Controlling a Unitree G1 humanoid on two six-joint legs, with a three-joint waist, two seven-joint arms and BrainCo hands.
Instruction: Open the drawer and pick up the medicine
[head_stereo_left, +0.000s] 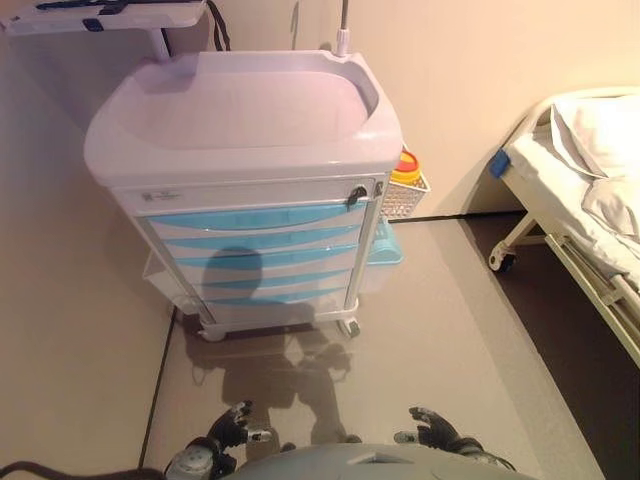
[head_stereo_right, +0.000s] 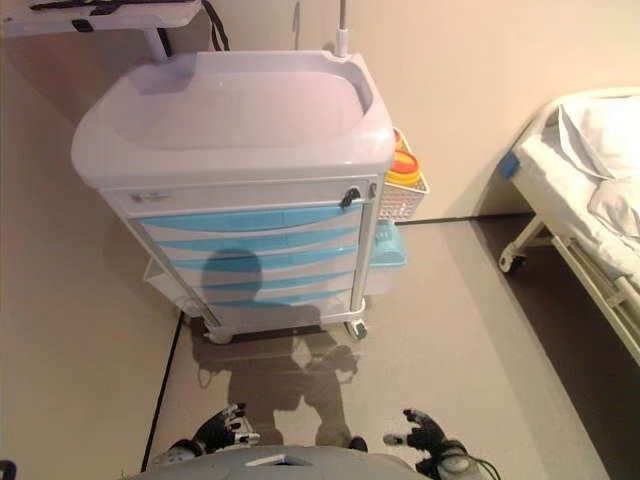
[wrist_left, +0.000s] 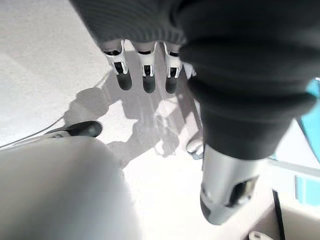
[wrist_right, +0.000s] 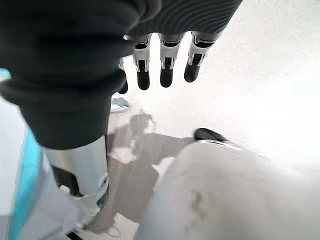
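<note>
Both hands hang empty at frame bottom, fingers relaxed: left hand (head_stereo_left: 232, 428), right hand (head_stereo_left: 432, 430). All drawers shut on the cart (head_stereo_left: 250, 150) at upper centre. I'd step closer, then hook the top drawer (head_stereo_left: 255, 217) squarely.

Each hand, the left hand (wrist_left: 240, 85) and the right hand (wrist_right: 70, 75), wears a dark ribbed cover over back and wrist, with silver fingers (wrist_left: 146, 70) ending in dark rounded tips and a thick silver thumb with a dark slot.
</note>
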